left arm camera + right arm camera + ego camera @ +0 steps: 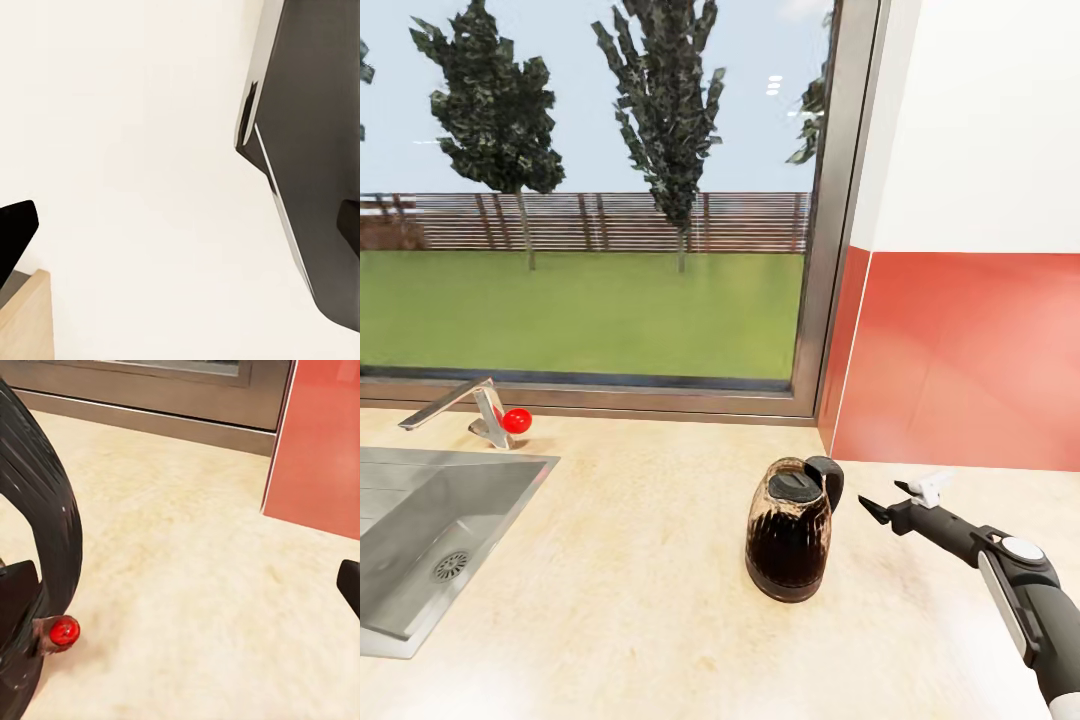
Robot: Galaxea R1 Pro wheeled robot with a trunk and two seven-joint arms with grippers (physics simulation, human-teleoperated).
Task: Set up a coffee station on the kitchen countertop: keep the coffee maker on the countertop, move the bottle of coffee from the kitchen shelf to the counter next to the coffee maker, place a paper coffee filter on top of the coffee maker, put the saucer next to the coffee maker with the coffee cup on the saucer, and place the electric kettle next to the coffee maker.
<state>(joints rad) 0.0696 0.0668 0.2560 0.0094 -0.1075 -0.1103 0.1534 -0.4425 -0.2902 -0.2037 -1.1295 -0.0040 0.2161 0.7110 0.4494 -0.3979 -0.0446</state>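
Electric kettle (789, 543) stands upright on the tabletop (630, 590), right of the sink (420, 545), loop handle turned right toward the right gripper (893, 497). Its fingers are spread, empty, just beside that handle, so the right arm is nearer.

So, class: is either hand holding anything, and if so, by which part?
Nothing is held. The right hand is open beside the kettle's handle, not touching it. The left hand's fingers have nothing between them.
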